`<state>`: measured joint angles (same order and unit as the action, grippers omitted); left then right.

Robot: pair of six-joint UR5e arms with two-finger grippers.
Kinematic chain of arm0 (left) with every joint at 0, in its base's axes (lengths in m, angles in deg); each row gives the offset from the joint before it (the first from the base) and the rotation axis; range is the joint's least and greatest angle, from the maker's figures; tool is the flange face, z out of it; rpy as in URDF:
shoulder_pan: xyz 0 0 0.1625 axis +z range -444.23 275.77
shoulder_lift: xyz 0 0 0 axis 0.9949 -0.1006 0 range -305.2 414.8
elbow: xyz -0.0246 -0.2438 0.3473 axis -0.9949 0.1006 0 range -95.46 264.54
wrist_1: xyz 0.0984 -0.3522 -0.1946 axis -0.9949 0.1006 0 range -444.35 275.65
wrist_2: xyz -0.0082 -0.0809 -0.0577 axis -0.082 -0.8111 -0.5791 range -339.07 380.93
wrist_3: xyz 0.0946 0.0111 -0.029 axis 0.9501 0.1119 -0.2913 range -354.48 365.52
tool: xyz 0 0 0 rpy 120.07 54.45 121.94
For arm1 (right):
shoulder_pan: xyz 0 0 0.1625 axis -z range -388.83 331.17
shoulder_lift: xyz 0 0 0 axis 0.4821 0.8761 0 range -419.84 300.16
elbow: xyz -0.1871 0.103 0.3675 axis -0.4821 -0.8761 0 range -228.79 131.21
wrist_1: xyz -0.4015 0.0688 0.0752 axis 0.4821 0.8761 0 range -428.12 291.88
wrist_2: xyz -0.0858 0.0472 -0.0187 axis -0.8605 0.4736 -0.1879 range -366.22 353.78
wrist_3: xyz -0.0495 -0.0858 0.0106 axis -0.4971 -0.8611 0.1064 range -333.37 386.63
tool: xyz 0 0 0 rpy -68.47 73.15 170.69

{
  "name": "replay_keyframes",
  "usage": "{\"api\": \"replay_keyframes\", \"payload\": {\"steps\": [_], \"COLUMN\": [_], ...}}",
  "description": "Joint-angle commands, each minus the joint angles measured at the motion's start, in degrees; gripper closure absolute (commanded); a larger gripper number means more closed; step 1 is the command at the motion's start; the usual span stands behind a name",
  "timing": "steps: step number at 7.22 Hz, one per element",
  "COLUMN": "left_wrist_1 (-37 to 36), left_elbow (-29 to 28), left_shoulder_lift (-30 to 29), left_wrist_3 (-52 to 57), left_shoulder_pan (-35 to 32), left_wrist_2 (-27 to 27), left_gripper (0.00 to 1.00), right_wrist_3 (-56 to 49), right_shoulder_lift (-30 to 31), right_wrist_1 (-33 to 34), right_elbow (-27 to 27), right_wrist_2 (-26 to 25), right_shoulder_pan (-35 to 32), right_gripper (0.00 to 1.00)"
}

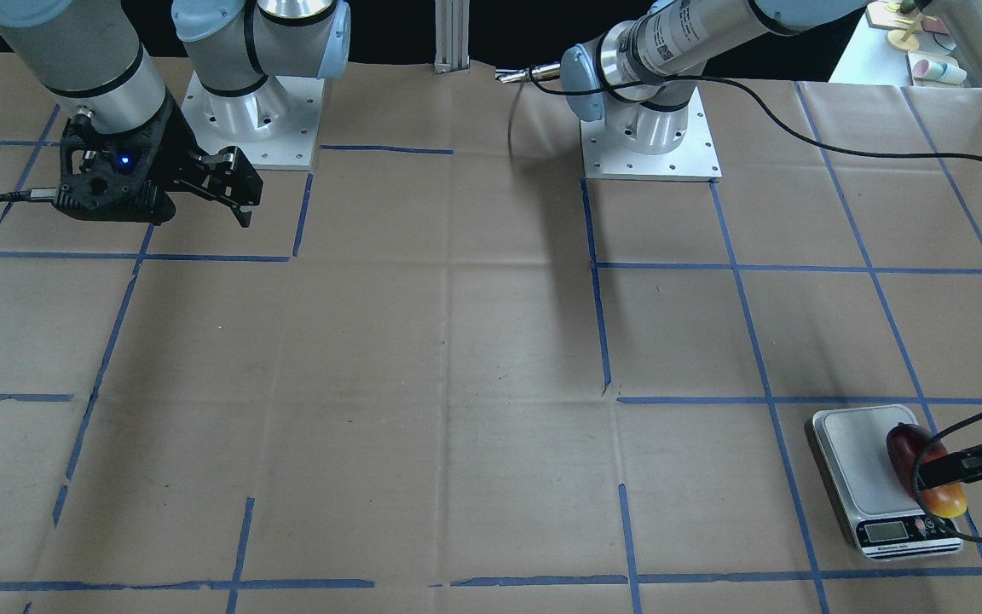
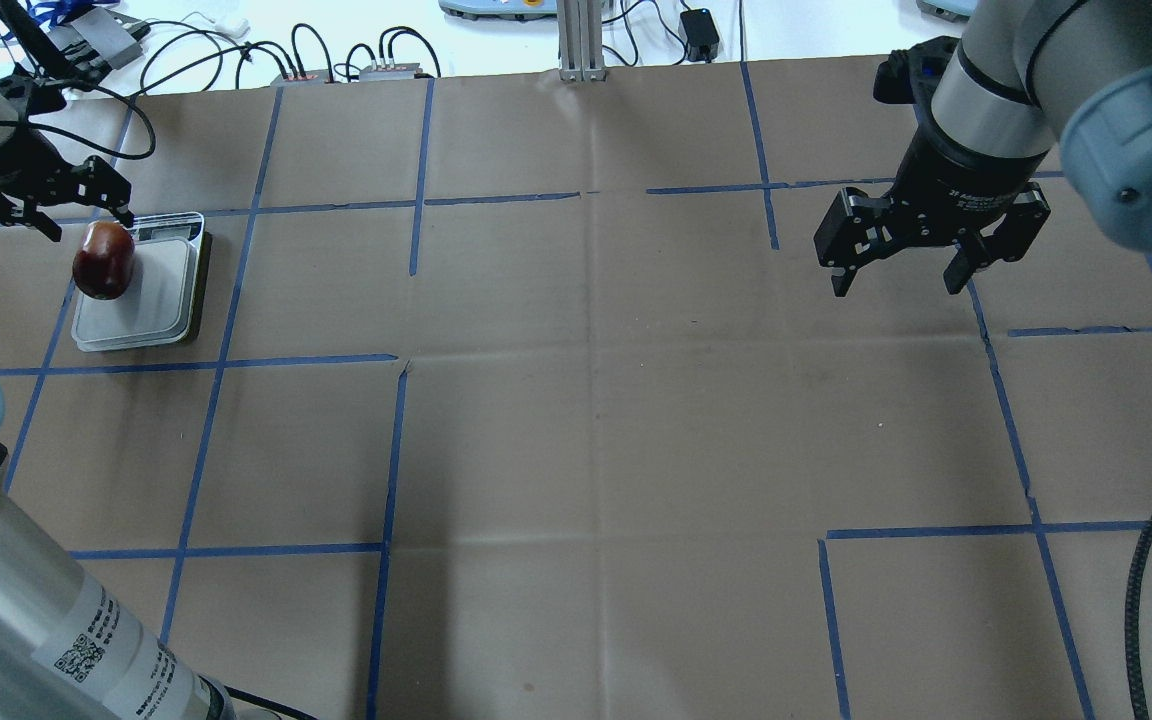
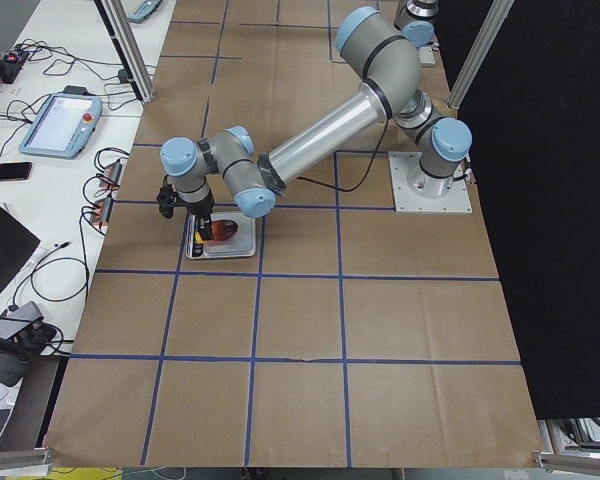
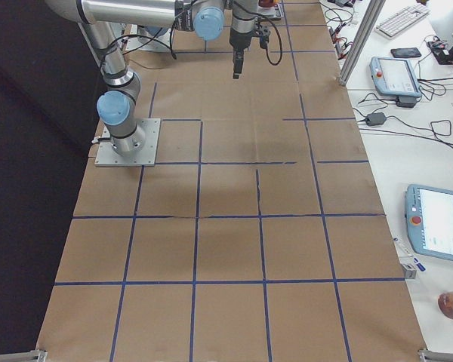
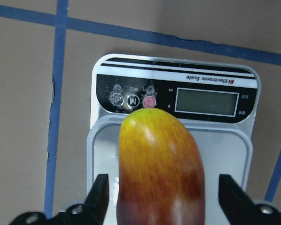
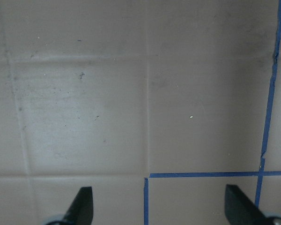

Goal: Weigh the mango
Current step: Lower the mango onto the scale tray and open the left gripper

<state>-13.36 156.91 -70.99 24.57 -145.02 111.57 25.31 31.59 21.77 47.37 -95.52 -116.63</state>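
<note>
The mango [image 2: 103, 262], dark red with a yellow-orange tip, lies on the left part of the grey platform of the kitchen scale [image 2: 161, 290] at the far left of the table. My left gripper [image 2: 91, 228] is open, its fingers standing either side of the mango's display-side end. In the left wrist view the mango [image 5: 161, 168] sits between the two fingers [image 5: 99, 194] with a gap on each side, its yellow tip toward the scale's display [image 5: 206, 102]. My right gripper [image 2: 896, 280] is open and empty, above bare table at the far right.
The table is covered in brown paper with a grid of blue tape lines [image 2: 391, 450]. The arm bases [image 1: 649, 136] are bolted at the robot's edge. Cables and pendants [image 2: 336, 60] lie beyond the far edge.
</note>
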Motion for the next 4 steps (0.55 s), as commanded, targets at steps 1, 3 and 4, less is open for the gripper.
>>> {"api": "replay_keyframes", "payload": {"steps": [1, 3, 4], "left_wrist_1": [5.8, 13.3, 15.6], "left_elbow": [-0.3, 1.2, 1.9], "left_shoulder_lift": [6.3, 13.8, 16.3], "left_wrist_3": [-0.3, -8.8, -13.6], "left_shoulder_pan": [0.0, -3.9, -7.5], "left_wrist_2": [0.1, 0.0, 0.1], "left_gripper": [0.0, 0.0, 0.0], "right_wrist_3": [0.0, 0.0, 0.0], "right_shoulder_lift": [0.0, 0.0, 0.1], "right_wrist_1": [-0.1, 0.0, 0.0], "right_elbow": [0.0, 0.0, 0.0], "right_wrist_2": [0.0, 0.0, 0.0], "right_shoulder_pan": [0.0, 0.0, 0.0], "right_gripper": [0.0, 0.0, 0.0]}}
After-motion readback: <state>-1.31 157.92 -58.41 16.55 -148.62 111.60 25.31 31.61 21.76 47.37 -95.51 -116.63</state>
